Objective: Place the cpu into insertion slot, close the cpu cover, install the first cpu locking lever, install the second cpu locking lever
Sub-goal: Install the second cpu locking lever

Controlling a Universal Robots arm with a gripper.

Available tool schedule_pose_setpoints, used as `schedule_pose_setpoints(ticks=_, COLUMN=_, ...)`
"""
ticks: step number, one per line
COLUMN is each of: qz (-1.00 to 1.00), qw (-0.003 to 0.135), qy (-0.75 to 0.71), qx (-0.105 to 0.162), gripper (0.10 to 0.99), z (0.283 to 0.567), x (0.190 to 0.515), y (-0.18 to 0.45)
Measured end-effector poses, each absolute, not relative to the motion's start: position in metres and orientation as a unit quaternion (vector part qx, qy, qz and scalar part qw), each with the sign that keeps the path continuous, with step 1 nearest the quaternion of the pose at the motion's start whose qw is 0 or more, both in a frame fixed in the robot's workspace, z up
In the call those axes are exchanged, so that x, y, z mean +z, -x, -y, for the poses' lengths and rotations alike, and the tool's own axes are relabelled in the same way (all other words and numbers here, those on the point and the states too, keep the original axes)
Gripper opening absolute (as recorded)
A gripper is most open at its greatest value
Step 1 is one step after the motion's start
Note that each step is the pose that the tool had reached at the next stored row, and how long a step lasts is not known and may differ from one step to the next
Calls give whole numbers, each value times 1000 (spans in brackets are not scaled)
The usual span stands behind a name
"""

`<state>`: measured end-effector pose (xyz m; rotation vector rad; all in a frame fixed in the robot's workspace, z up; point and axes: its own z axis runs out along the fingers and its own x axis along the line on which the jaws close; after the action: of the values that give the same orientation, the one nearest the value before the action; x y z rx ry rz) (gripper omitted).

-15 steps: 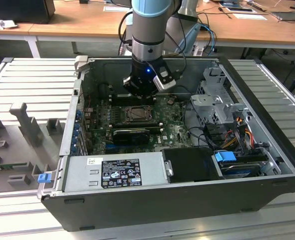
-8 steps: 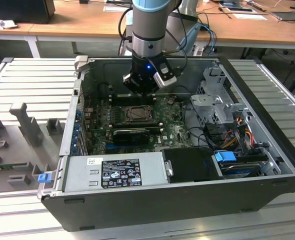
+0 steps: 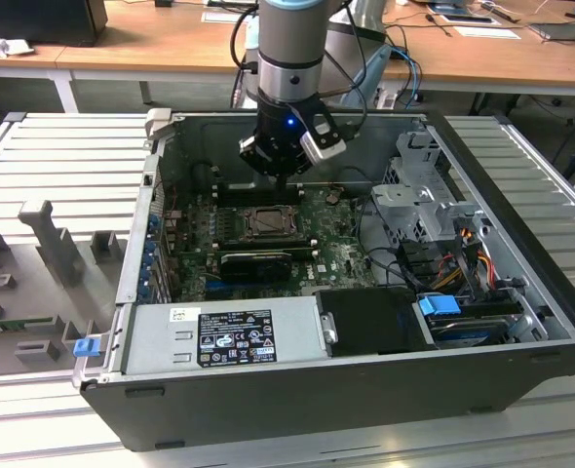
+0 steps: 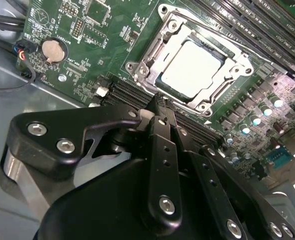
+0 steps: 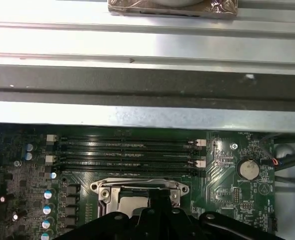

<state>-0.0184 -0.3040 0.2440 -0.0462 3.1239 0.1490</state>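
Observation:
The cpu (image 4: pixel 191 65) is a pale silvery square lying flat in the insertion slot (image 3: pixel 266 222) on the green board. The cpu cover (image 4: pixel 157 52), a dull-metal frame, lies down around it, with the chip showing through its cut-out. My gripper (image 4: pixel 161 102) hovers just above the socket's far edge, its two black fingers pressed together with nothing between them. In the first wrist view the gripper (image 5: pixel 160 195) hides part of the socket's frame (image 5: pixel 102 187). In the exterior view the gripper (image 3: pixel 286 178) hangs inside the open case, a little behind the socket. I cannot make out how the locking levers stand.
Long black RAM slots (image 5: pixel 127 155) run beside the socket. A coin battery (image 4: pixel 51 49) sits on the board. A long black card (image 3: pixel 256 261) lies in front of the socket, with the power supply (image 3: pixel 219 336) in front of it. A metal drive cage (image 3: pixel 419 190) and cables (image 3: pixel 463 263) fill the exterior view's right.

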Motion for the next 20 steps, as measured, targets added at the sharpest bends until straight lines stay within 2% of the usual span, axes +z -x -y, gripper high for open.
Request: schedule_pose_setpoints(ticks=20, qz=-999, qw=7, qy=15, qx=47, gripper=106, z=321, x=245, y=18)
